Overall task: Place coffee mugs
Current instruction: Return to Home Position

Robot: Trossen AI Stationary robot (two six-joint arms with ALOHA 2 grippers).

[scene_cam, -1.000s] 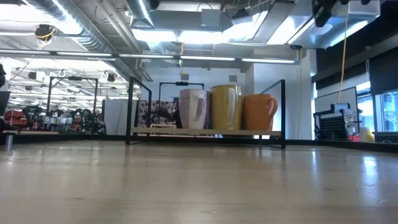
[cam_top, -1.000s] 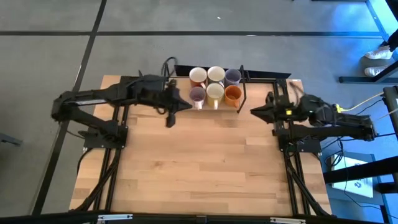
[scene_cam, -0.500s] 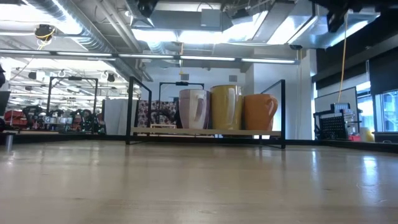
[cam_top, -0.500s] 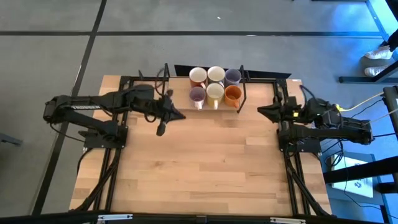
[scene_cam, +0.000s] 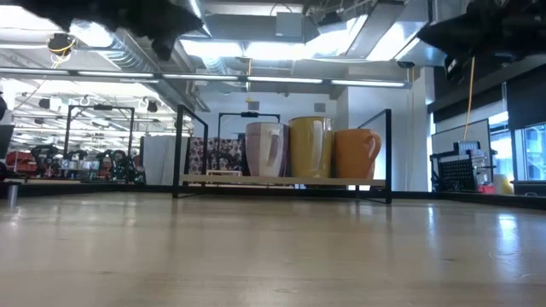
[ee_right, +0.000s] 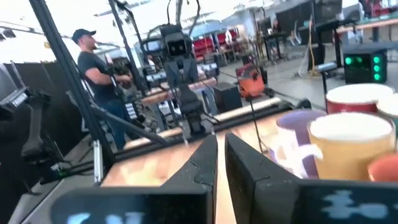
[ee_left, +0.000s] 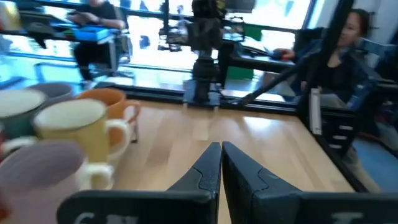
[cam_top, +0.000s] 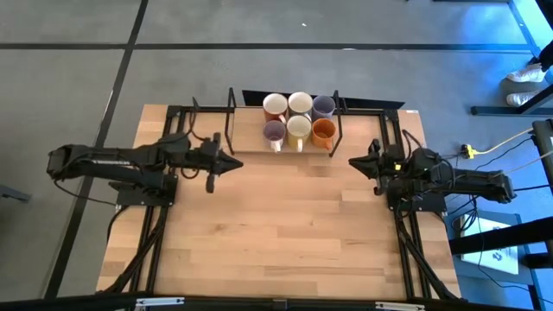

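Observation:
Six coffee mugs stand upright in two rows on a black-framed rack (cam_top: 338, 130) at the table's far edge. In the far row are the reddish mug with a white inside (cam_top: 275, 105), a dark green one with a white inside (cam_top: 300, 103) and the pale lavender one (cam_top: 323, 105). In the near row are the dark purple (cam_top: 274, 130), cream (cam_top: 298, 129) and orange (cam_top: 324, 130) mugs. My left gripper (cam_top: 237, 161) hovers left of the rack, shut, and touches nothing. My right gripper (cam_top: 352, 161) hovers right of the rack, also shut and empty. The low view shows the near row (scene_cam: 311, 147) on the rack's tray.
The rack's thin black posts (scene_cam: 389, 153) rise around the mugs. Bare wooden table (cam_top: 285, 225) stretches from the rack to the near edge. Each wrist view shows the other arm's base across the table and a person (ee_left: 345, 56) (ee_right: 93, 68) in the room behind.
My left gripper has drawn back from the near row of mugs toward the table's left edge and a little toward the near edge, staying shut. My right arm has shifted slightly toward the near edge. The mugs have not moved.

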